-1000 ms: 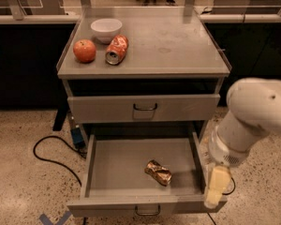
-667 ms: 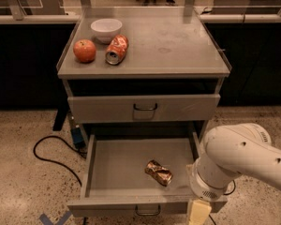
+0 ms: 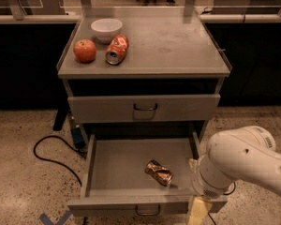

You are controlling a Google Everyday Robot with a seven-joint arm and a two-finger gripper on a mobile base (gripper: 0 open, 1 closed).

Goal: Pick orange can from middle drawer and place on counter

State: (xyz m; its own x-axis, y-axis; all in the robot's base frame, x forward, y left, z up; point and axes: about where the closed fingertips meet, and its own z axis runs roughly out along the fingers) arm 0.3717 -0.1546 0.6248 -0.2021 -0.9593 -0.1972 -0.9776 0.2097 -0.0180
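The orange can (image 3: 158, 172), gold-brown and crumpled, lies on its side on the floor of the open middle drawer (image 3: 112, 165), right of centre. The counter (image 3: 178, 41) is the grey cabinet top above. My white arm (image 3: 239, 165) comes in from the lower right. My gripper (image 3: 196, 213) shows only as a pale yellow part at the bottom edge, by the drawer's front right corner. It is to the right of the can, nearer the camera, and apart from it.
On the counter's left side stand a red apple (image 3: 85, 50), a white bowl (image 3: 106, 29) and a red-orange can (image 3: 117, 49) on its side. The top drawer (image 3: 145, 108) is shut. A black cable (image 3: 47, 153) lies on the floor to the left.
My arm has swung down and towards the drawer's front right corner, and the gripper has dropped to the bottom edge of the view. The orange can has not moved.
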